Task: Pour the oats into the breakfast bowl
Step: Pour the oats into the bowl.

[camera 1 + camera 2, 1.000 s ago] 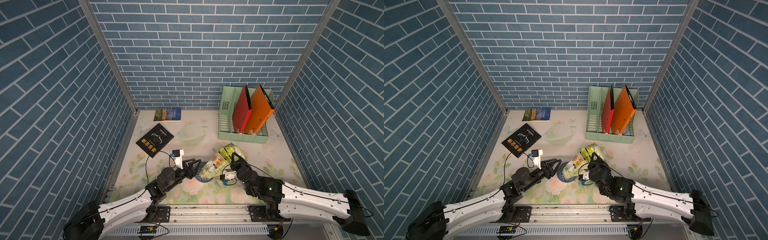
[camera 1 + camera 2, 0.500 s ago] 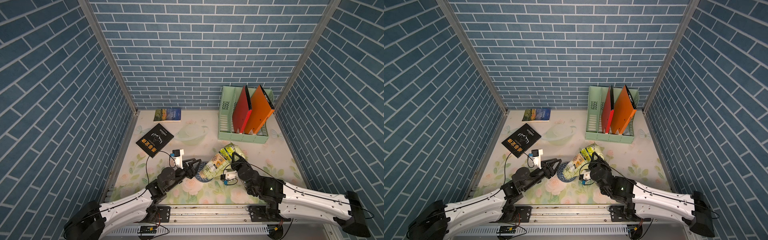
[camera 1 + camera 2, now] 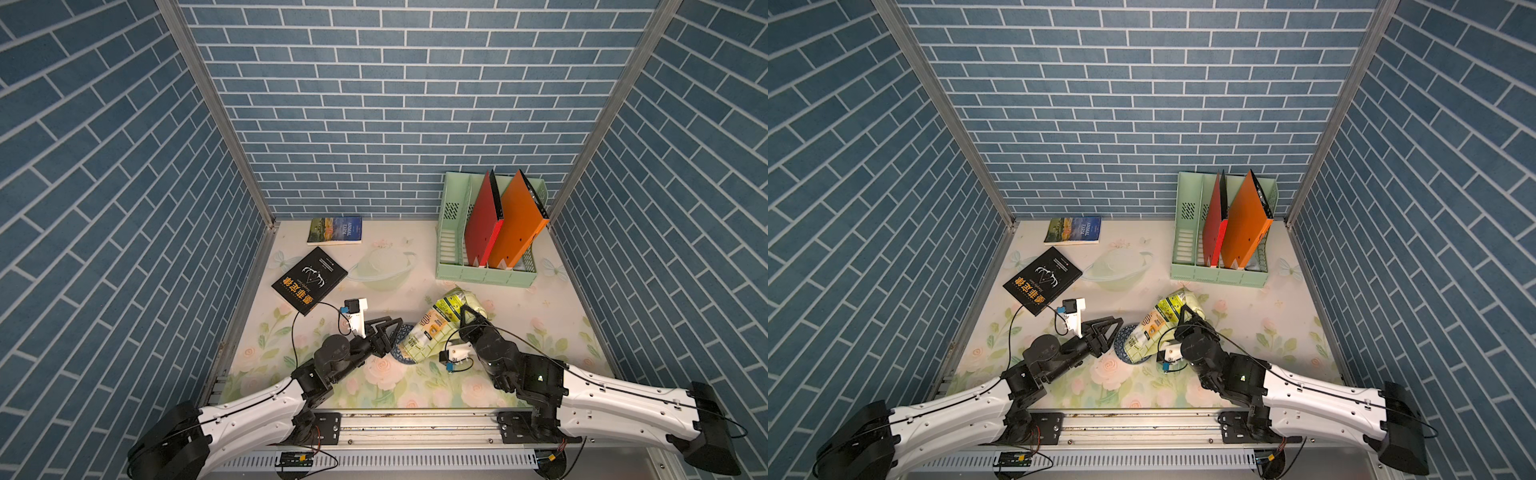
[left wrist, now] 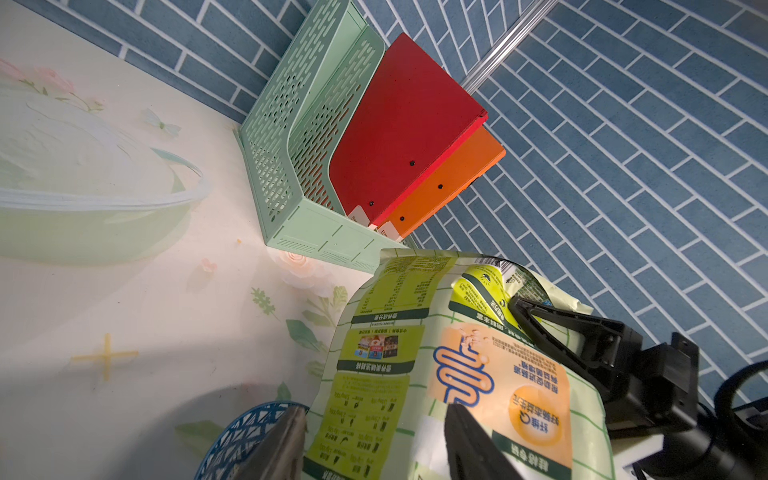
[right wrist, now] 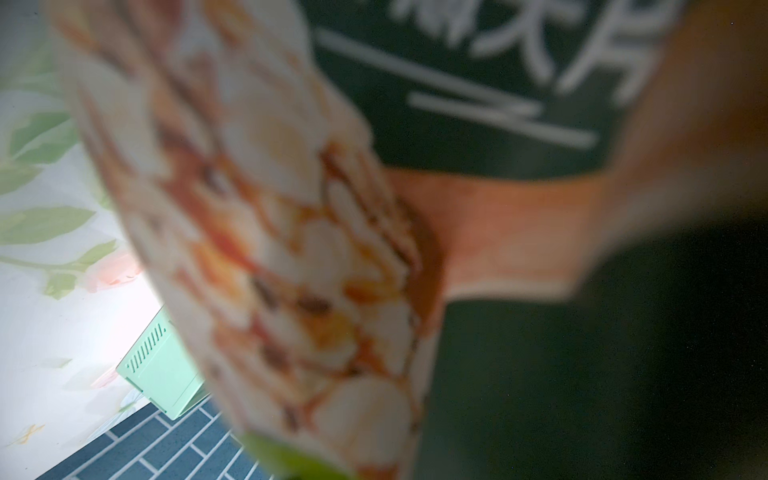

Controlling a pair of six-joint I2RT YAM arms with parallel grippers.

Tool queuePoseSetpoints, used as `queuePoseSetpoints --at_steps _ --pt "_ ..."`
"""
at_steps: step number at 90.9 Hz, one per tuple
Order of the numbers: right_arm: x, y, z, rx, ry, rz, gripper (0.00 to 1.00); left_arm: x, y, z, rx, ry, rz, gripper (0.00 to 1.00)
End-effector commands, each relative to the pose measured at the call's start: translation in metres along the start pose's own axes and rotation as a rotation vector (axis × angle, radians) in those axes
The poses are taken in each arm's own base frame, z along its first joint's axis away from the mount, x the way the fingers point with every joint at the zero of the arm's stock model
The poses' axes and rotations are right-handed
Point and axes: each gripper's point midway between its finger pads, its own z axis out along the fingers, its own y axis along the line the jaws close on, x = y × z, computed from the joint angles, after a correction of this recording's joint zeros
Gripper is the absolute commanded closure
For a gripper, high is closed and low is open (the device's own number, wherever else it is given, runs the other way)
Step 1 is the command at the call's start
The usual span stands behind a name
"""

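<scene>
The oats bag (image 3: 432, 332) (image 3: 1150, 328), pale green with yellow labels, hangs tilted with its low end over the breakfast bowl (image 3: 401, 357) (image 3: 1121, 349). My right gripper (image 3: 467, 318) (image 3: 1185, 316) is shut on the bag's raised end. No loose oats show; the bag's mouth is hidden. My left gripper (image 3: 397, 326) (image 4: 376, 411) stands open at the bowl's left rim. In the left wrist view one finger lies over the blue-patterned bowl (image 4: 237, 436) and the other in front of the bag (image 4: 415, 332). The right wrist view is filled by the blurred bag (image 5: 291, 208).
A black book (image 3: 309, 279) lies left of centre, and a colourful book (image 3: 336, 230) lies by the back wall. A mint-green file rack (image 3: 486, 270) at the back right holds a red folder (image 3: 482, 224) and an orange folder (image 3: 515, 224). Blue brick walls close three sides.
</scene>
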Motion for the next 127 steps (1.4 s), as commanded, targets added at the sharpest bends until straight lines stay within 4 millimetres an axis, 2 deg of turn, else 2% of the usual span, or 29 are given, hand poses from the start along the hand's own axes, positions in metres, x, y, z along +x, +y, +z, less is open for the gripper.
queuePoseSetpoints --at_steps 1,3,8,11,18,25,30,33,40,51,73,79,94,113,119,127 --pt "0.016 -0.02 -0.008 0.039 0.036 0.09 1.0 -0.003 -0.002 -0.002 0.018 -0.023 -0.011 0.41" --pt "0.018 -0.016 -0.005 0.026 0.059 0.089 1.0 -0.003 -0.003 -0.002 0.021 -0.023 -0.011 0.41" --pt "0.035 -0.035 -0.007 0.111 0.112 0.17 1.0 -0.002 -0.004 -0.001 0.024 -0.017 -0.011 0.41" --pt "0.036 -0.041 -0.009 0.137 0.106 0.184 1.0 0.0 -0.003 0.0 0.022 -0.009 -0.014 0.41" --pt "0.028 -0.024 -0.003 0.065 0.097 0.115 1.0 0.002 -0.004 0.0 0.029 0.002 -0.023 0.41" --pt "0.037 -0.041 -0.005 0.14 0.117 0.178 1.0 0.003 -0.004 -0.001 0.025 0.007 -0.024 0.42" --pt "0.029 -0.029 -0.003 0.087 0.094 0.124 1.0 0.002 -0.003 -0.003 0.024 0.004 -0.03 0.41" --pt "0.032 -0.027 -0.002 0.074 0.109 0.118 1.0 0.001 -0.004 -0.004 0.026 -0.001 -0.03 0.41" --pt "0.045 -0.05 -0.007 0.165 0.134 0.193 1.0 0.003 0.0 -0.007 0.011 0.005 -0.03 0.41" --pt "0.037 -0.034 -0.002 0.105 0.133 0.143 1.0 0.01 0.01 -0.014 -0.028 0.028 -0.011 0.37" --pt "0.041 -0.035 -0.005 0.105 0.129 0.156 1.0 0.035 0.024 -0.026 -0.069 0.151 0.073 0.36" --pt "0.04 -0.035 -0.004 0.103 0.127 0.151 1.0 0.04 0.03 -0.028 -0.095 0.166 0.098 0.36" --pt "0.04 -0.037 -0.004 0.105 0.124 0.15 1.0 0.045 0.026 -0.032 -0.085 0.163 0.204 0.4" --pt "0.039 -0.036 -0.003 0.101 0.123 0.145 1.0 0.063 0.027 -0.023 -0.112 0.208 0.393 0.47" --pt "0.039 -0.036 -0.003 0.098 0.122 0.144 1.0 0.059 0.029 -0.021 -0.144 0.192 0.448 0.49" --pt "0.035 -0.032 -0.002 0.088 0.115 0.132 1.0 0.047 0.019 -0.019 -0.114 0.123 0.453 0.49"
